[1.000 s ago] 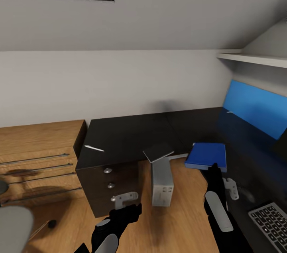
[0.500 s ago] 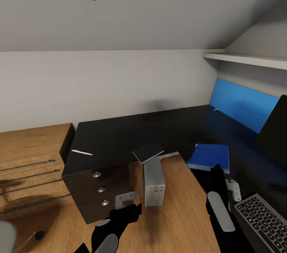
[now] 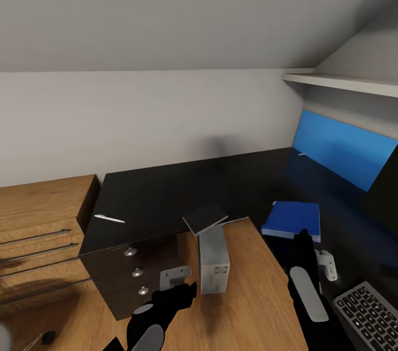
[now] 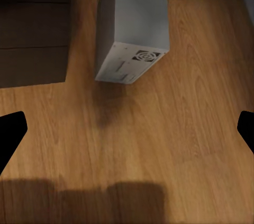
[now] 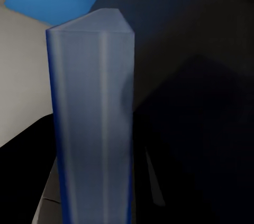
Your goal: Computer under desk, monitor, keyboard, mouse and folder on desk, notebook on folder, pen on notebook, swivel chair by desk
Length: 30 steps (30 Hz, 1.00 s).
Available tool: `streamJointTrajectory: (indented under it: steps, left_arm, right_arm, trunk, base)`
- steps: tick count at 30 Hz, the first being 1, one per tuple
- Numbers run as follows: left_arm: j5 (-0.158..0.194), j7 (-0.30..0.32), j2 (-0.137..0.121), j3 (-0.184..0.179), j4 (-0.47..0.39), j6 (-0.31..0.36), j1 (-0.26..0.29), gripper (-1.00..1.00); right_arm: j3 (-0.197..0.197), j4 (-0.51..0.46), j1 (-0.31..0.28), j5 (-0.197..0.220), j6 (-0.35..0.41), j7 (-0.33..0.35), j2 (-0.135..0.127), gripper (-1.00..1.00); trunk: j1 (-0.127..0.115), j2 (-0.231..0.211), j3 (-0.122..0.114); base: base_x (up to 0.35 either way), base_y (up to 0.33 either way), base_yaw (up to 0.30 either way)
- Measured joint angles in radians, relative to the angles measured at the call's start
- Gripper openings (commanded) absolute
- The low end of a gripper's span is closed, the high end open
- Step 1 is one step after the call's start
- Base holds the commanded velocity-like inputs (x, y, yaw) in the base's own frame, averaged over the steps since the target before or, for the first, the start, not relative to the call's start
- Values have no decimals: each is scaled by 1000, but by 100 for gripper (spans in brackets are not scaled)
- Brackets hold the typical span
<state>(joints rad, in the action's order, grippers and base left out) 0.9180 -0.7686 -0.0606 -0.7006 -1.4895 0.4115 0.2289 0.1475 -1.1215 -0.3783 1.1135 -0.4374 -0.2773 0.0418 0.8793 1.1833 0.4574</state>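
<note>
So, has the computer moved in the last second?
No. The computer still stands on the floor right under the notebook that overhangs the desk edge, beside the drawers; the whole view shifted, so the camera moved.

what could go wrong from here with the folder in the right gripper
1. The right gripper carries the blue folder low over the desk, near the keyboard. A careless set-down might nudge the keyboard or land on it.
2. A thin dark notebook hangs over the desk edge above the computer; a bump could tip it onto the floor.
3. The pen lies near the desk's left edge and could roll off if knocked.
</note>
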Motion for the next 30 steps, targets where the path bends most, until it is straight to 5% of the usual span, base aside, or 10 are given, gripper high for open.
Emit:
streamJointTrajectory:
  steps: [22,30]
  left_arm:
    - [0,0,1,-2,0,0,0,100]
    - [0,0,1,-36,0,-1,0,100]
  right_arm:
    - [1,3,0,-1,1,-7,-6,-100]
    - [1,3,0,-1,1,-7,-7,-100]
  trunk:
    - [0,0,0]
    - [0,0,0]
  base:
    - [46,0,0]
    - [30,0,0]
